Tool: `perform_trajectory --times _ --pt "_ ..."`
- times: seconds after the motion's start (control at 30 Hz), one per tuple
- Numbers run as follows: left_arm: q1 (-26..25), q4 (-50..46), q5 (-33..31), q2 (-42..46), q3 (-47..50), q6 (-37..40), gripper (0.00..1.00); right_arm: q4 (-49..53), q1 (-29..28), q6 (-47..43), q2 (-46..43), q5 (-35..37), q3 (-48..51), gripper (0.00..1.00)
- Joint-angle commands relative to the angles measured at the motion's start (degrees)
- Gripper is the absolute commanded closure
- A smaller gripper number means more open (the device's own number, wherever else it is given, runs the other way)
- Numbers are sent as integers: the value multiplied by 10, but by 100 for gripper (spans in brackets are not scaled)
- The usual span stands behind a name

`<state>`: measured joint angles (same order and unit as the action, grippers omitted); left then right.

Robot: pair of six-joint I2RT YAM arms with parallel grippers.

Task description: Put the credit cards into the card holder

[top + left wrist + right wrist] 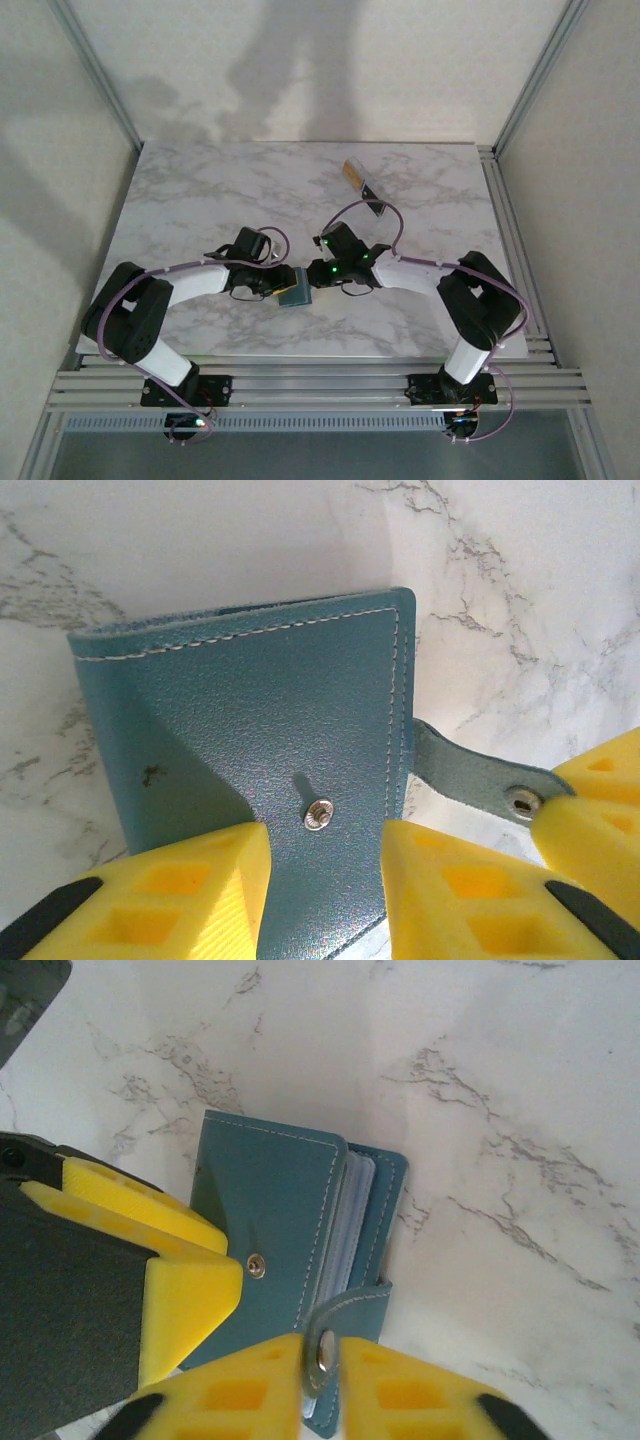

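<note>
While the teal wallet (250, 740) is under the left gripper (325, 880) near the worktop's front edge, its snap strap (345, 1315) is pinched by the right gripper (320, 1380), seemingly for opening.

No readable text, label or number appears anywhere, though the distant cards (362, 184) are blurred.

A: Where does the wallet (250, 750) sit?
B: Flat on the table (200, 190), its cover under the left gripper's (325, 895) two fingers (180, 890), the stud midway in the gap.
A: And the strap (345, 1315)?
B: It runs off the wallet's side into the right gripper (320, 1385), pinched between those fingertips.
A: Anything beyond?
B: Cards (362, 186) in a holder lie well apart, behind the right fingers.
</note>
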<state>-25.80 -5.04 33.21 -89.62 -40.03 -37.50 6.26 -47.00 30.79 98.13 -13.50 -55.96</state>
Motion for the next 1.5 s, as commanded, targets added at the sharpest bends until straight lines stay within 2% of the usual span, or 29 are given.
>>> perform_trajectory --times 0.0,0.07,0.27,0.3,0.4,0.47,0.63,0.77,0.97,1.1,1.17,1.27,1.47 --pt "0 -23 -47 -15 12 12 65 19 3 -7 14 8 -25 92" --pt "0 -20 -50 -11 14 12 65 20 3 -10 16 4 -30 92" --pt "0 -25 -51 -11 12 13 65 29 3 -18 5 11 -35 77" --pt "0 -23 -54 -10 14 11 65 36 3 -23 7 12 -41 79" --pt "0 -20 -48 -16 14 10 65 56 3 -37 15 12 -56 95" --pt "-1 -23 -50 -16 12 11 65 54 3 -36 16 7 -55 100" --pt "-1 -22 -50 -18 13 9 65 54 3 -34 13 6 -50 100" --pt "0 -9 -38 -7 18 -1 66 40 1 -21 24 -27 -50 100" --pt "3 10 -10 -1 17 -16 78 -4 -17 17 60 -43 -53 100" --pt "9 10 -9 6 19 -22 79 -7 -21 22 79 -32 -58 100" --pt "14 5 -10 14 23 -21 83 -4 -21 20 84 -25 -60 100" --pt "21 4 -16 37 35 -25 86 3 -21 12 92 -28 -69 100" --pt "24 -48 -94 71 32 -11 87 29 -21 -6 104 -22 -86 100"
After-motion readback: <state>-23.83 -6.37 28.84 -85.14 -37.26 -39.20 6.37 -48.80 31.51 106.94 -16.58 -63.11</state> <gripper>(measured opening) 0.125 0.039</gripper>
